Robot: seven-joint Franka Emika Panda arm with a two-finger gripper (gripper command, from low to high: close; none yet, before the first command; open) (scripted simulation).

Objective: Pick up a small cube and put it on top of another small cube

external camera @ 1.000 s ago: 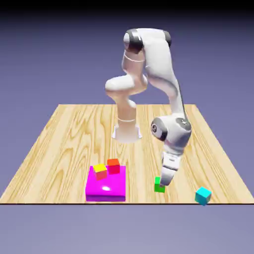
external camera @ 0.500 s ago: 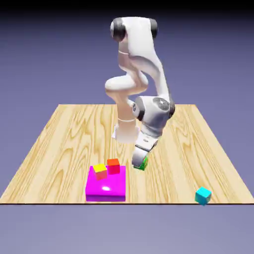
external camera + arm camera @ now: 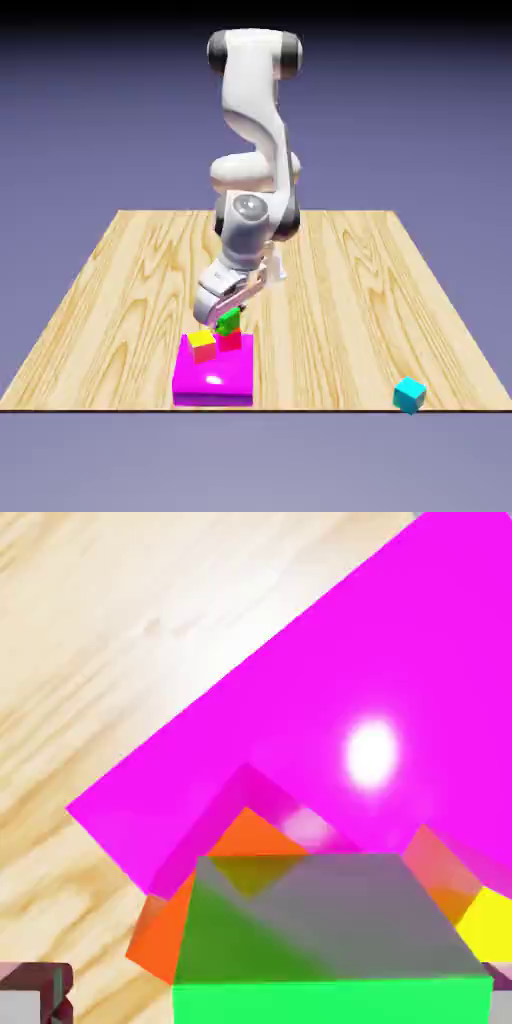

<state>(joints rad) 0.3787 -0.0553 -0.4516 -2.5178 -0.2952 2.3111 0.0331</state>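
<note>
In the exterior view the white arm bends down from the top middle of the frame, and its fingers (image 3: 227, 318) are open around the small green cube (image 3: 229, 321), just left of the frame's center. The green cube is directly over the small red cube (image 3: 231, 340), very close to its orange-red top (whether the two touch cannot be told from here). The red cube sits on the back part of the magenta slab (image 3: 213, 378), which lies on the wooden desk (image 3: 120, 290) in the lower middle of the frame. Touching or nearly touching the red cube on its left is the yellow-topped cube (image 3: 203, 345), also on the slab and close under the fingers' left side. A cyan cube (image 3: 408, 394) stands alone in the lower right, near the desk's front edge, well apart from everything else.

In the hand view the green cube (image 3: 330, 952) fills the bottom middle, large, between the open fingers (image 3: 35, 990), of which a dark grey tip shows in the lower left corner. Behind it the red cube (image 3: 175, 927) peeks out at the lower left and above the green top face. A yellow corner of the yellow-topped cube (image 3: 495, 922) shows at the right edge. The glossy magenta slab (image 3: 330, 702) spreads across the middle and upper right, with wooden desk (image 3: 90, 632) in the upper left.
</note>
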